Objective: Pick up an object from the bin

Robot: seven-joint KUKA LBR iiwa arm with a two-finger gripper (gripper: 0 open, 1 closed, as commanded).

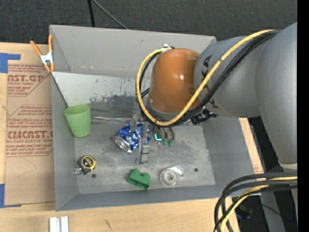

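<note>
Grey bin [188, 151] floor mostly bare; gripper [144, 151] sits just beside crumpled blue can [128, 137], open or closed can't tell. Risk: crinkled can skids aside or slips out.

The bin floor [195, 146] is bare at right; a crushed blue can [126, 138] blocks the middle.

The orange cover [175, 81] on the arm [260, 76] hides most of the gripper [144, 152] and the bin [60, 153] floor beneath it. The crumpled blue thing [127, 137] is covered along its right side. The black-and-yellow object [86, 164], near left, is a small tape measure. The arm runs off the right edge.
</note>
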